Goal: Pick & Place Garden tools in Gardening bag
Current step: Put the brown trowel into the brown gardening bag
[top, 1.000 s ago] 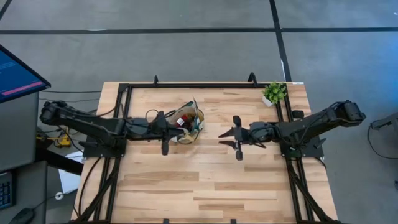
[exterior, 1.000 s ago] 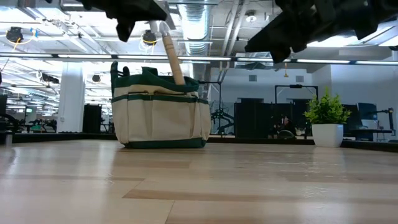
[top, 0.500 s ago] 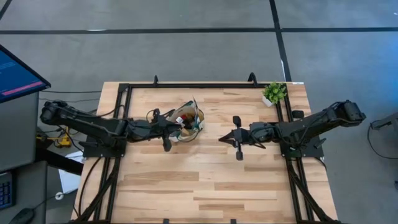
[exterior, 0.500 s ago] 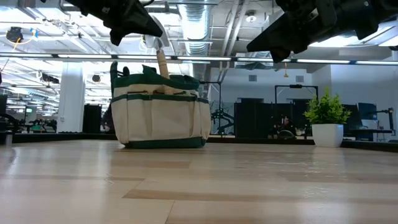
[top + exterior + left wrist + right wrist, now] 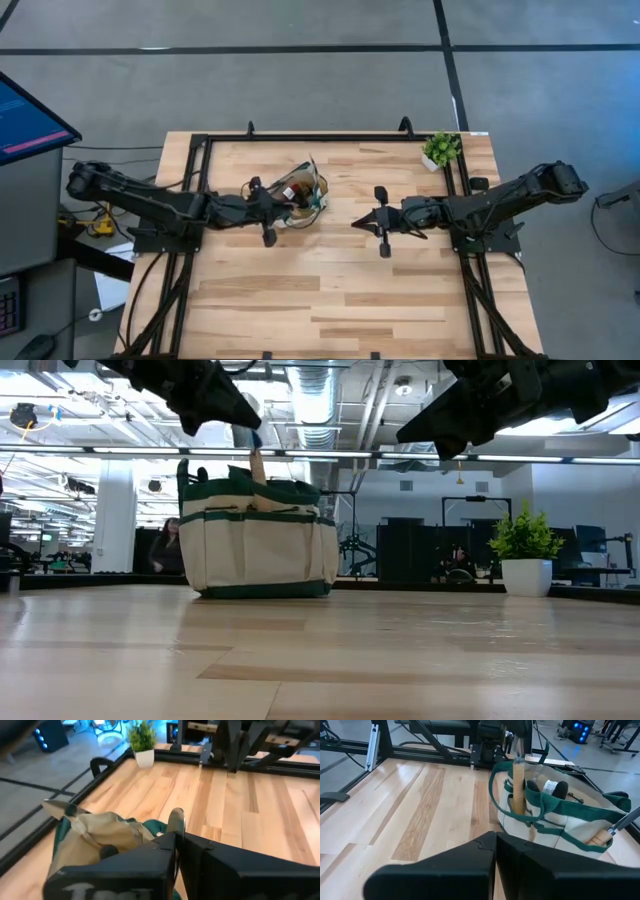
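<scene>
The cream gardening bag (image 5: 303, 195) with green trim stands upright on the table's middle left; it also shows in the low view (image 5: 260, 545) and the right wrist view (image 5: 560, 820). My left gripper (image 5: 240, 420) hovers over the bag's mouth, shut on a wood-handled tool (image 5: 518, 787) that hangs down into the bag. Dark-handled tools (image 5: 555, 787) stick up inside the bag, and another wood-handled tool (image 5: 600, 837) rests in an outer pocket. My right gripper (image 5: 358, 220) is shut and empty, above the table to the bag's right. My left gripper pinches the tool's silver metal end (image 5: 175, 817) between its two fingers, slanting down from the table's left. The wooden handle (image 5: 256, 465) hangs nearly upright below the fingers, its lower end inside the bag's mouth. What the handle's end rests on is hidden by the bag wall.
A small green potted plant (image 5: 440, 150) stands at the table's far right corner. A black frame rail (image 5: 330, 138) runs round the table. Bare wood (image 5: 330, 290) lies toward the near edge. A person (image 5: 165, 545) is in the room behind the bag.
My left gripper has gone down toward the bag with the wood-handled tool. The handle, tilted and high above the bag's rim a second ago, now hangs nearly upright and deeper in the bag's mouth.
</scene>
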`<action>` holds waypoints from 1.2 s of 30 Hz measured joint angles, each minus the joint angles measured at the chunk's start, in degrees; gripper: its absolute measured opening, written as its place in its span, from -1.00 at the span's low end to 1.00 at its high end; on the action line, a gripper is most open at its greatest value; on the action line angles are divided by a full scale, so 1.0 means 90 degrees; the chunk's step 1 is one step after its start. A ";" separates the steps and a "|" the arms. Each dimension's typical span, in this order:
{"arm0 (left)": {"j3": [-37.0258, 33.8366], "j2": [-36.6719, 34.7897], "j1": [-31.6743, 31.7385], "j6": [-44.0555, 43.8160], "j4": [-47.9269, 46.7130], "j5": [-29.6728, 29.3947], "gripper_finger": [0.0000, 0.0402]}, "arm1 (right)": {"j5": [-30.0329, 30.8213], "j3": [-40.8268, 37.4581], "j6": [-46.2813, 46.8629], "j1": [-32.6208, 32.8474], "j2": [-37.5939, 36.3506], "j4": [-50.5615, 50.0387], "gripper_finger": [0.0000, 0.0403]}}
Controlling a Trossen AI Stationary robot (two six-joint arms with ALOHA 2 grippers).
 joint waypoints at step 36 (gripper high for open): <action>-0.0004 0.1548 0.0253 0.0679 0.1037 -0.0384 -0.99 | -0.0001 0.0000 -0.0005 0.0000 0.0000 0.0010 -1.00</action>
